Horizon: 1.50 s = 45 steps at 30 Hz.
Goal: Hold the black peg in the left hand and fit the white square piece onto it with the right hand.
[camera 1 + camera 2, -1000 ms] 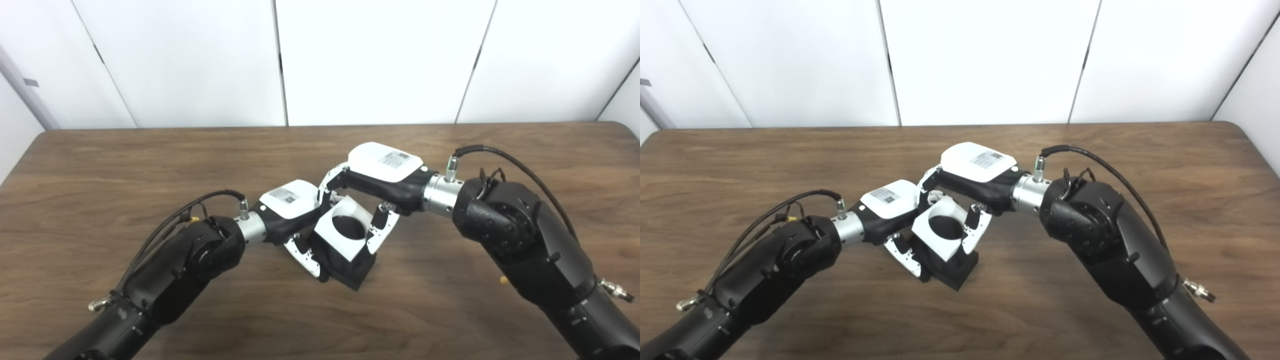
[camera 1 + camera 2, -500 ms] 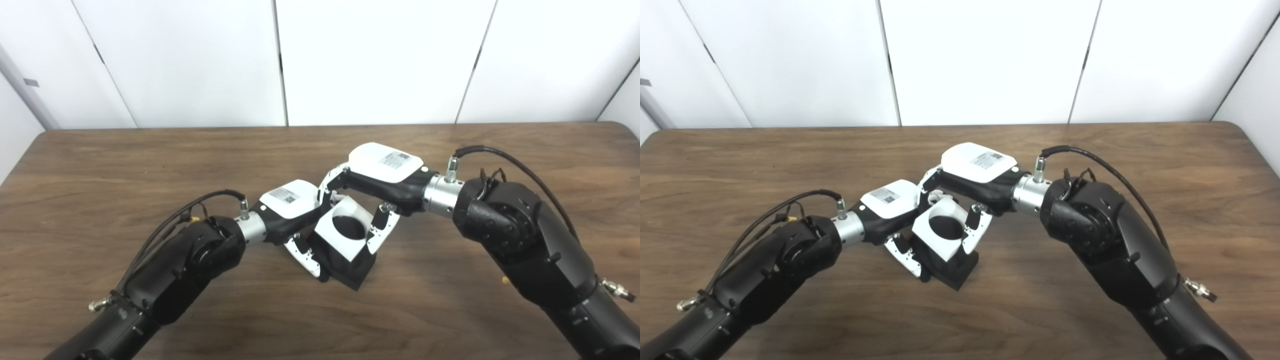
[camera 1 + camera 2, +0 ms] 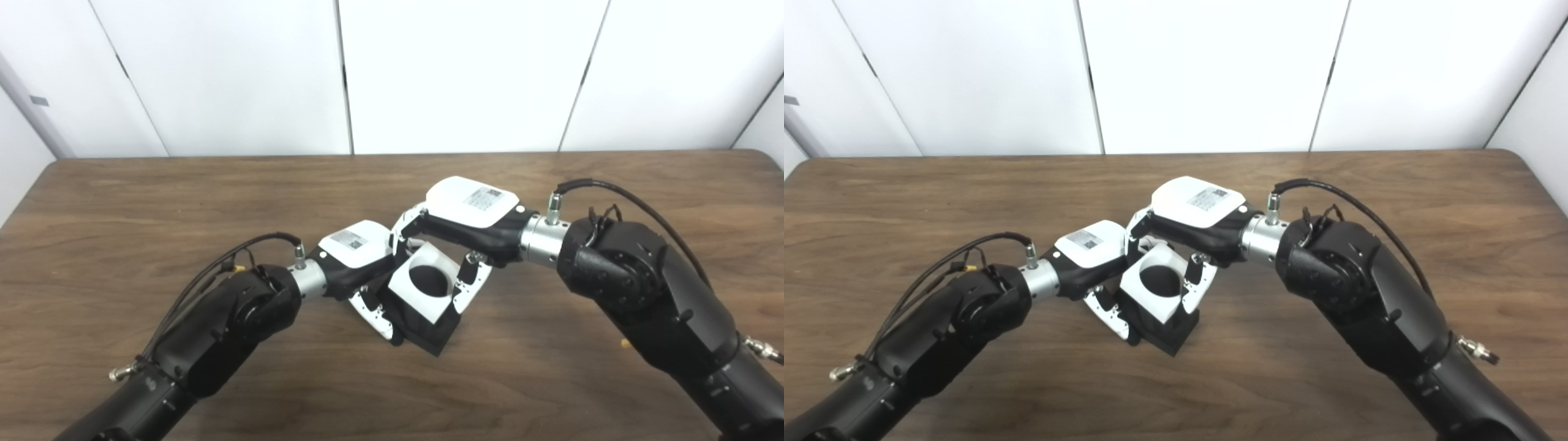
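Not yet seated: white square piece [image 3: 427, 283] above black peg [image 3: 429, 327], both tilted.
Right hand [image 3: 468, 214]: above, fingers [image 3: 468, 288] clasping piece.
Left hand [image 3: 355, 251]: leftward, fingers gripping peg.

Labels on the left robot hand [image 3: 357, 242] and right robot hand [image 3: 471, 200] are unreadable.

Head cameras — downward, shared table [image 3: 122, 202]

Dark wood-grain desk [image 3: 184, 202], white wall panels [image 3: 459, 73] behind its far edge. Near desk's middle, black peg block [image 3: 432, 334] seems to rest on it; contact unclear.
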Each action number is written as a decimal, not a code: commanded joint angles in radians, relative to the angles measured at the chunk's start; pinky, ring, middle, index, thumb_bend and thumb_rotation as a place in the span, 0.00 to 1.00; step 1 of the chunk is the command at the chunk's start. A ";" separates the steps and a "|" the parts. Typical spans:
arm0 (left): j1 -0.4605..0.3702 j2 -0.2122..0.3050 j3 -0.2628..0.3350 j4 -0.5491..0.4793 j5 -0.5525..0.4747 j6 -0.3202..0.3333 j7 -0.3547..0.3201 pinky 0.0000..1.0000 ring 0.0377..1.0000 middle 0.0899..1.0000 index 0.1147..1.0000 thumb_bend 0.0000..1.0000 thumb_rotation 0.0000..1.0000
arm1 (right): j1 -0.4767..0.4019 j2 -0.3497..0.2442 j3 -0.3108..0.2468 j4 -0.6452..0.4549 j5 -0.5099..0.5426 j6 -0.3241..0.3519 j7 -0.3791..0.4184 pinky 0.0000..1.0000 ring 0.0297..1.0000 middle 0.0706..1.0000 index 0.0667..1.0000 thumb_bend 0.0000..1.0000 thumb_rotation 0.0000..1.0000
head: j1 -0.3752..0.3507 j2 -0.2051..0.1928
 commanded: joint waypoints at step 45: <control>0.014 -0.008 -0.059 0.028 0.088 0.007 -0.080 0.82 0.92 0.89 0.43 0.52 0.08 | -0.028 -0.015 0.087 -0.005 0.030 0.116 0.135 0.67 0.78 0.80 0.68 0.94 0.27 | -0.006 0.008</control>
